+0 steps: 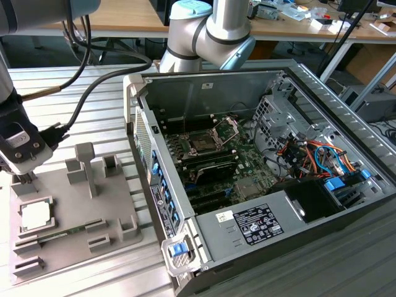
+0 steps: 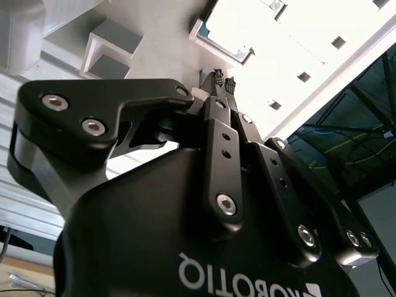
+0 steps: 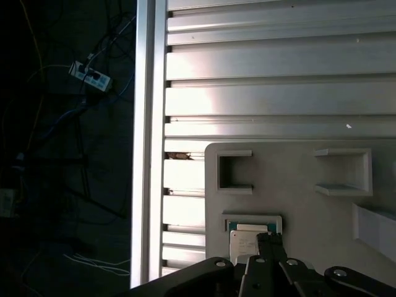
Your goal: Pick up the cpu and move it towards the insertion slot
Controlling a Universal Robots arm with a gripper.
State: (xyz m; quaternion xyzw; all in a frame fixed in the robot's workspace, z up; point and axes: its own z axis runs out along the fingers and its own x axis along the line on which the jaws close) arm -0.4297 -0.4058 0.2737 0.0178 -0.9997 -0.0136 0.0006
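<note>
Silvery-white, the cpu (image 1: 35,213) lies flat in a square pocket of the grey tray (image 1: 69,207), at the lower left of the exterior view. The gripper (image 1: 23,180) hangs over the tray's far edge, just above the chip in that frame and slightly nearer the exterior view's left. Its two fingers are drawn together with nothing between them. Whether the tips touch the tray cannot be told from this angle.

In the second wrist view the fingertips (image 2: 218,79) sit side by side at the end of the black gripper (image 2: 224,81), pointing toward one corner of the cpu (image 2: 238,28). The chip there is washed out to plain white, so only its greenish rim and the pocket wall around it read clearly. In the first wrist view the gripper (image 3: 270,240) overlaps one side of the cpu (image 3: 244,238), and that side of the chip is covered by the fingers.

The insertion slot (image 1: 203,143) is well apart from both, toward the centre of the exterior view, on the green board inside the open computer case (image 1: 204,77). Its metal bracket stands tilted up behind the dark square. The pins inside are too small to make out. Tray and case rest on a ribbed aluminium table (image 1: 93,117). The arm's upper part is cut off by the frame's top edge.
</note>
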